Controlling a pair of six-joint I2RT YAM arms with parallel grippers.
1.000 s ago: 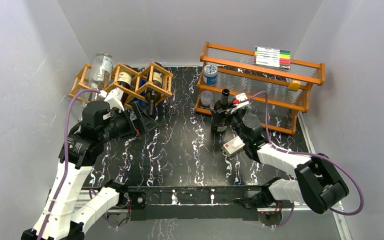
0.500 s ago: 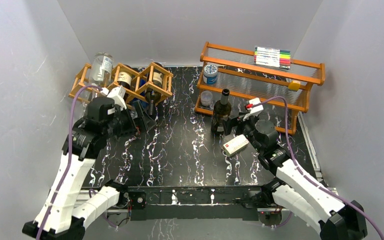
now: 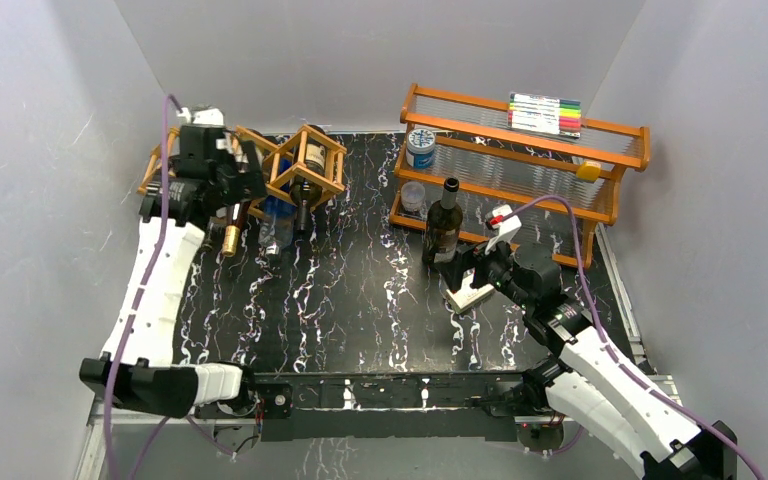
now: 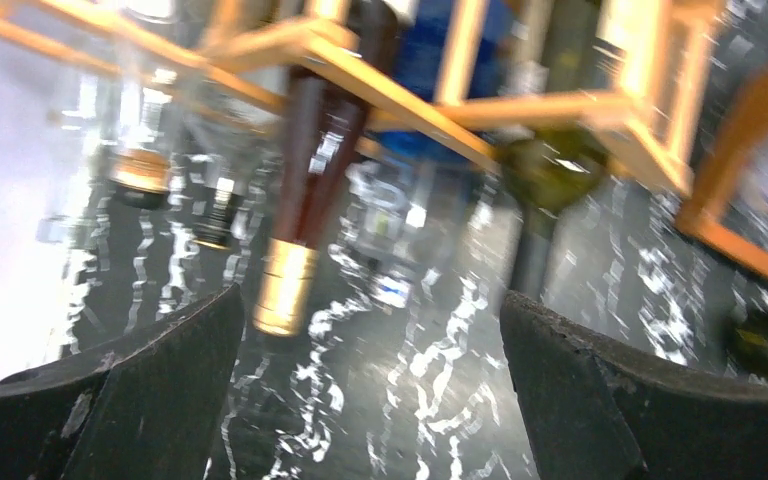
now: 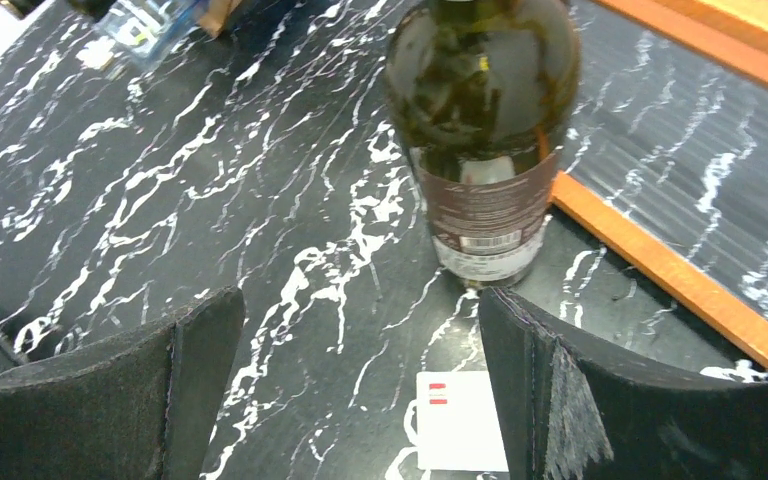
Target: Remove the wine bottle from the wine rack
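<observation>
Orange-brown sticks made up the wine rack (image 3: 332,150), a lattice of open cube cells at the far left corner of the black, white-veined worktop (image 3: 360,300). Several bottles lay in its cells with their necks slanting down toward the worktop, though blur made an exact count impossible. One of them, a gold-capped wine bottle (image 4: 300,190) of dark red-brown glass, sat in the rack just ahead of the left fingers (image 4: 140,400), which were spread wide with nothing between them. One green wine bottle (image 3: 444,228) stood upright off the rack, in front of an orange three-tier shelf (image 3: 520,150) with clear slats toward the far right. The right fingers (image 5: 600,400) were likewise released and empty near it, with one small white box (image 5: 460,420) on the worktop below.
</observation>
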